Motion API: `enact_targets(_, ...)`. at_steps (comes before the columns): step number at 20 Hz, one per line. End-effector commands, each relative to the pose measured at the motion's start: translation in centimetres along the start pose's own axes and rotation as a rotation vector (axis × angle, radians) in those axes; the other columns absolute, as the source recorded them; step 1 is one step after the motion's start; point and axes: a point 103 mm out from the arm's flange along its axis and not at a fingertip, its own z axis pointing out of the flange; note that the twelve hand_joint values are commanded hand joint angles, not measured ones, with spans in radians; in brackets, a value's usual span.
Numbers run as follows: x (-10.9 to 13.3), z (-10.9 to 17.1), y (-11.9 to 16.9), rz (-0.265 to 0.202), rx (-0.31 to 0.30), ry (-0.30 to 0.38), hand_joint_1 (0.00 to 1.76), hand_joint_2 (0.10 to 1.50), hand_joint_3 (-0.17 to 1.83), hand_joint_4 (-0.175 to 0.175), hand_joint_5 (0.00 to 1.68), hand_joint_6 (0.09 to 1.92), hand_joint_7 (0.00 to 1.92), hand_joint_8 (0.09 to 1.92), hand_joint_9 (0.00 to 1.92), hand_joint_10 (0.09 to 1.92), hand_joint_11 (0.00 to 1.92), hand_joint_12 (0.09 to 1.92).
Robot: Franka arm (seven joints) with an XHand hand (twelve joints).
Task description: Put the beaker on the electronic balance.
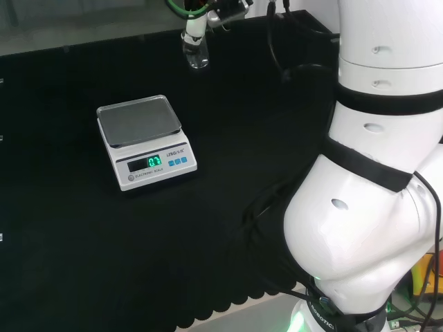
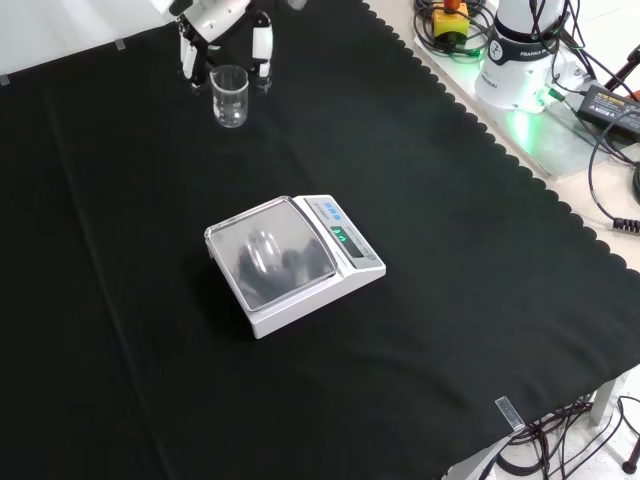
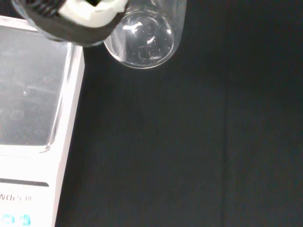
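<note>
A clear empty beaker (image 2: 230, 97) is near the cloth's far edge in the head view (image 1: 196, 54). The black and white hand (image 2: 222, 30) holds it from above. Its fingers (image 2: 262, 45) curl down on both sides of the glass, and one finger (image 1: 196, 26) lies against the rim. I cannot tell whether the beaker's base touches the cloth. The wrist view looks down the beaker (image 3: 144, 40) past a fingertip (image 3: 87, 16). The white electronic balance (image 1: 145, 142) has a bare steel pan (image 2: 270, 255) and a lit green display. It sits mid-cloth, apart from the beaker.
The arm's white links (image 1: 374, 173) stand at the right of the head view. Black cables (image 1: 280, 48) trail over the cloth beside them. The arm's base and a power unit (image 2: 610, 95) lie past the cloth's scalloped edge in the front view.
</note>
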Motion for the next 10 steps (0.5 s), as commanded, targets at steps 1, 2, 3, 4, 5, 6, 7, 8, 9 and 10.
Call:
enact_targets(1,-0.5,0.1,-0.5,-0.001,0.012,-0.001,1.11,1.07,0.01,-0.010,1.06,0.88,1.08,0.78,1.25,0.32,1.33,0.74)
enact_targets(2,0.1,0.0,-0.4,-0.003,0.011,-0.004,1.11,1.07,0.01,-0.010,1.06,0.88,1.08,0.78,1.25,0.32,1.33,0.74)
enact_targets(3,0.7,-0.1,-0.2,-0.005,0.011,-0.004,1.11,1.07,0.01,-0.011,1.06,0.88,1.08,0.78,1.25,0.32,1.33,0.74)
enact_targets(4,1.3,-0.2,-0.1,-0.007,0.010,-0.004,1.11,1.07,0.01,-0.011,1.06,0.89,1.08,0.78,1.25,0.32,1.33,0.74)
enact_targets(5,-0.3,0.1,-0.3,-0.016,0.003,0.013,1.11,1.07,0.01,-0.011,1.06,0.89,1.08,0.78,1.25,0.32,1.34,0.74)
enact_targets(6,-0.7,0.2,-0.3,-0.019,0.000,0.020,1.11,1.07,0.01,-0.011,1.06,0.89,1.08,0.78,1.25,0.32,1.34,0.74)
enact_targets(7,-0.7,0.3,-0.3,-0.018,-0.001,0.022,1.11,1.07,0.01,-0.011,1.06,0.89,1.08,0.78,1.25,0.32,1.34,0.74)
enact_targets(8,-0.4,0.2,-0.3,-0.017,-0.004,0.025,1.11,1.07,0.01,-0.011,1.06,0.89,1.08,0.78,1.25,0.32,1.34,0.74)
enact_targets(9,0.0,0.2,-0.2,-0.021,-0.008,0.028,1.11,1.07,0.01,-0.011,1.06,0.89,1.08,0.78,1.25,0.32,1.34,0.74)
enact_targets(10,0.7,0.1,0.0,-0.020,-0.010,0.032,1.11,1.07,0.01,-0.012,1.06,0.89,1.08,0.78,1.25,0.32,1.34,0.74)
